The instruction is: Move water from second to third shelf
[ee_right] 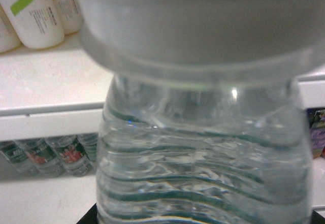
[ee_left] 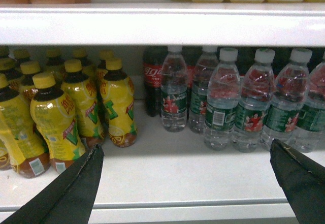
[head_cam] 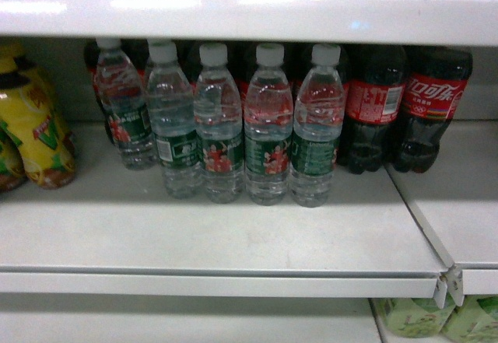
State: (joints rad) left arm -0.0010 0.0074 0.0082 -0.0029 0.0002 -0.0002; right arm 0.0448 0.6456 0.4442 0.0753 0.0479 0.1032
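water bottle (ee_right: 203,148) upright, cap up, fills view.

Dark cola bottles (head_cam: 376,110) with red labels stand upright at the back right of the white shelf (head_cam: 194,242), one (ee_left: 152,79) showing at mid-shelf in the left wrist view. Yellow-labelled tea bottles (ee_left: 56,117) with yellow caps crowd the shelf's left end — packed close, several rows deep. White bottles (ee_right: 33,10) stand on the shelf above, and pale green packs (head_cam: 436,318) sit below at the right.
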